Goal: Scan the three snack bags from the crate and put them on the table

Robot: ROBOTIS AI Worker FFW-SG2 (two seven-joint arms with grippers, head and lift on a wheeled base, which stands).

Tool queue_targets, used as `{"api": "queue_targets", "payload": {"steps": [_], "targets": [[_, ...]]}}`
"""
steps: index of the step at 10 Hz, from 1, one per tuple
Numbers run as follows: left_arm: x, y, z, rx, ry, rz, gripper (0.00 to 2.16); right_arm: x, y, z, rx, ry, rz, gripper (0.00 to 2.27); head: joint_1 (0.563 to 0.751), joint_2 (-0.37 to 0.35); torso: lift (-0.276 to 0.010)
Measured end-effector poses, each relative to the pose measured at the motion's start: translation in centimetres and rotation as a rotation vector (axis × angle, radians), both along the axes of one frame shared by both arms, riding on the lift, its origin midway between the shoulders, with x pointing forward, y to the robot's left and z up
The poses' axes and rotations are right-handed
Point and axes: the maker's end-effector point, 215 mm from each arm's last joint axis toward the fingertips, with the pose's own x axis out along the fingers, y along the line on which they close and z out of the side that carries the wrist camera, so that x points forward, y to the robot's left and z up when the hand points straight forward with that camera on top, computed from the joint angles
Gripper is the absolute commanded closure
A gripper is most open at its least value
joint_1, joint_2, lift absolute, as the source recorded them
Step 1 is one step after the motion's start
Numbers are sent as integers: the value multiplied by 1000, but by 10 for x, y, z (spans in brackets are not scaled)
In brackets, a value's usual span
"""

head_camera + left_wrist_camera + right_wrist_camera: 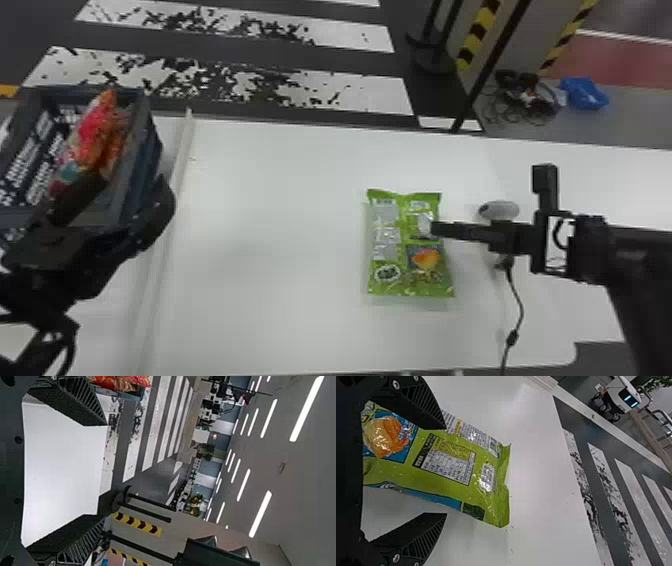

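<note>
A: ok so what's the right claw [436, 230] up to? Holding anything?

B: Nope, not from what I see. It's wide open in its wrist view, with the green snack bag [407, 245] lying across the gap and partly behind one finger. Head view has the fingertips right over the bag's right edge, but no idea if they're touching it.

A: And the bag's just flat on the counter [270, 220]?

B: Yeah, printed panels and an orange chip picture facing up. There's a rounded white gadget [499, 210] just beside that arm, and a dark cable [519, 305] nearer the front.

A: What about the left claw [131, 187]?

B: Also spread open, nothing pinched. It's over on the left, by the crate [142, 150], which has red and orange snack bags [102, 130] bunched up inside. Can't tell how many, tbh.

A: Anything farther out?

B: A raised white strip [180, 155] between crate and green bag, then black-and-yellow posts [477, 35] and a blue bag [585, 93] on the floor beyond.
</note>
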Motion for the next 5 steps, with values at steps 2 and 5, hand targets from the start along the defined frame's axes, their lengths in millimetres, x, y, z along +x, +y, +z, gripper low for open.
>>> {"api": "queue_targets", "payload": {"steps": [2, 5], "targets": [[0, -1, 0, 0, 1, -1, 36, -2, 9, -17, -25, 11, 43, 124, 695, -148, -94], [1, 0, -1, 0, 1, -1, 36, -19, 19, -36, -15, 50, 87, 1605, 695, -136, -94]]}}
